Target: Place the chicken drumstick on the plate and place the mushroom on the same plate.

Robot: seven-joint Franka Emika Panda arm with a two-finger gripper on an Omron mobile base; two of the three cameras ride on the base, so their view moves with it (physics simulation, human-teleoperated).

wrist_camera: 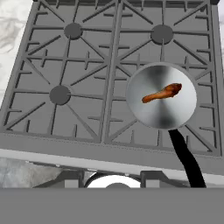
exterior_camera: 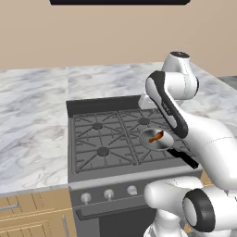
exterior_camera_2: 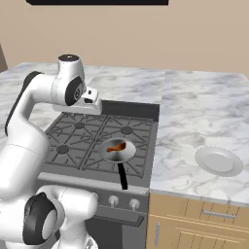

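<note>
The chicken drumstick (wrist_camera: 162, 93), a small reddish-brown piece, lies in a steel frying pan (wrist_camera: 162, 117) on the stove's front right burner. It also shows in the left base view as the drumstick (exterior_camera: 156, 137) and in the right base view as the drumstick (exterior_camera_2: 115, 147). The pale round plate (exterior_camera_2: 219, 161) sits on the marble counter to the right of the stove. My gripper (wrist_camera: 111, 178) hovers high above the stove's front edge, jaws apart with nothing between them, well clear of the pan. The mushroom is out of view.
The pan's black handle (wrist_camera: 186, 157) sticks out toward the stove's front edge. Grey burner grates (wrist_camera: 78, 78) cover the cooktop. Marble counter (exterior_camera: 32, 120) runs on both sides of the stove, and control knobs (exterior_camera: 109, 193) line its front.
</note>
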